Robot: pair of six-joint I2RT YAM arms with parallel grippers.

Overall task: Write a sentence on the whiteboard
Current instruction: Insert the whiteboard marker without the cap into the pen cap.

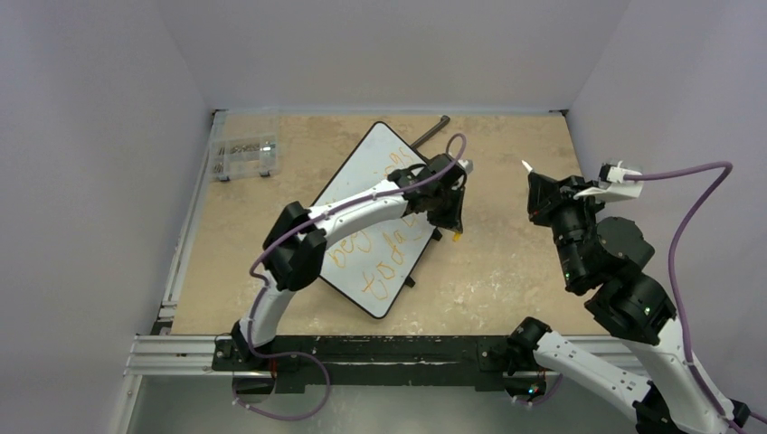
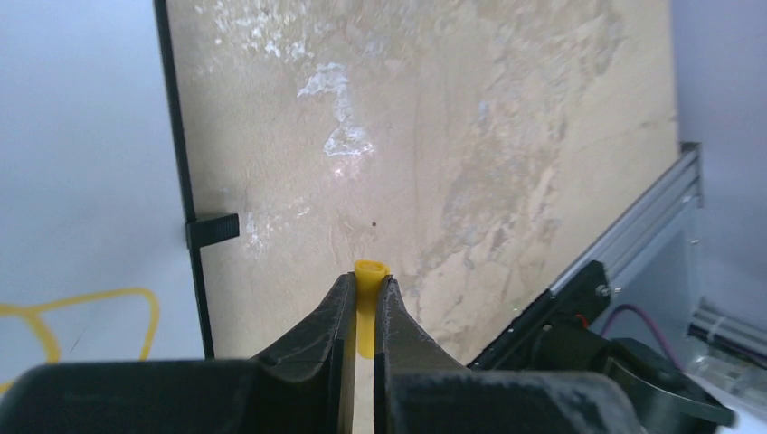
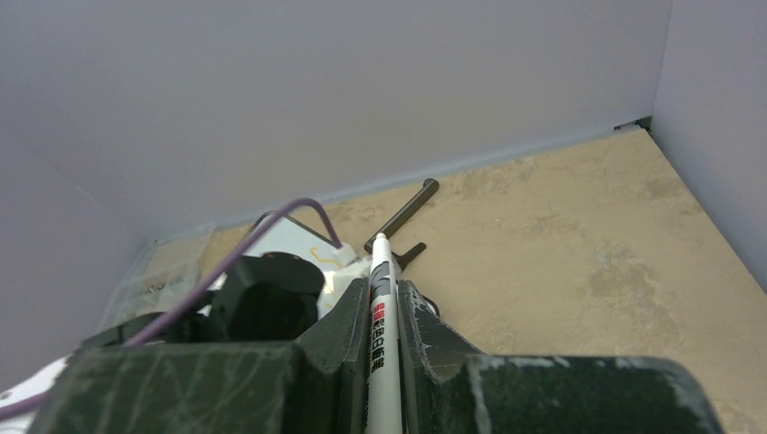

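1. Judging by the sentence (image 1: 375, 258) already on the whiteboard (image 1: 375, 155), the step in hand looks like recapping. The left gripper (image 2: 369, 282) is clamped tight on a small yellow cap (image 2: 370, 269). The right gripper (image 3: 382, 287) is clamped round the white pen (image 3: 379, 258).
2. To do it well, hold the pen steady and line the cap up with the tip on one straight axis. Then close the gap slowly and press until it seats.
3. The cap is pinched by little of its length and could pivot, so the push should run along the jaws, not across them. I cannot tell which end of the cap faces outward, so that needs checking first.
4. In the top view the whiteboard lies slantwise at the middle of the table (image 1: 506, 271), its long axis running from 1 o'clock to 7 o'clock. The left gripper hangs just off the board's 3 o'clock edge, over bare tabletop.
5. The right gripper is well apart, further toward 3 o'clock. The pen tip points between 10 and 11 o'clock.
6. The upper part of the orange lettering is partly hidden under the left arm.
7. Count: one whiteboard, one pen, one cap and two grippers. There is also one clear plastic box (image 1: 242, 155) at 10 o'clock and one dark rod (image 1: 432, 131) at the board's 12 o'clock end.
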